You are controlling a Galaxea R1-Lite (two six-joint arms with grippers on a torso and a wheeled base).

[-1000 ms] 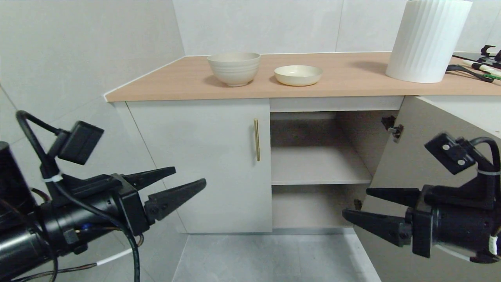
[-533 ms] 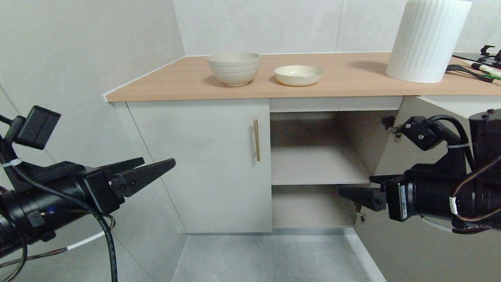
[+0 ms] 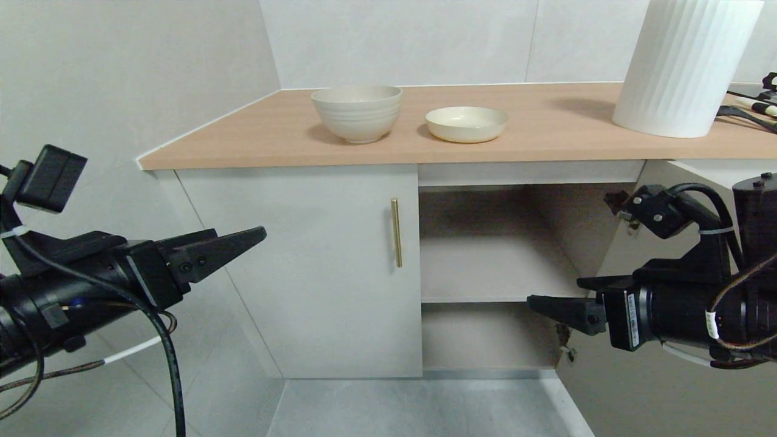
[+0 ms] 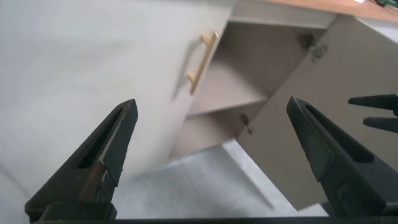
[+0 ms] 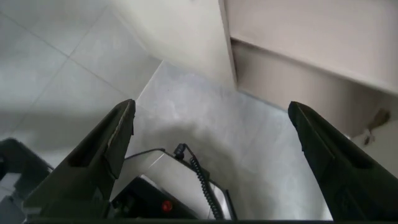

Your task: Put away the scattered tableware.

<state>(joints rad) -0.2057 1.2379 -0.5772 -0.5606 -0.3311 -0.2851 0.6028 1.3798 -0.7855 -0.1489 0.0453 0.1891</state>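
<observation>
Approach step: left pincer [image 3: 243, 238] and right pincer [image 3: 555, 292] hang released below the wooden desk [image 3: 546, 124]; next, one should rise to the ribbed beige bowl [image 3: 357, 113].

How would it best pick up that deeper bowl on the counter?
Probably by the rim of the bowl, coming straight down from above so the jaws straddle its wall. It stands upright with its mouth open, and its rounded outside looks wide and would likely slip from a sideways pinch. The left gripper is on the bowl's side and open.
</observation>
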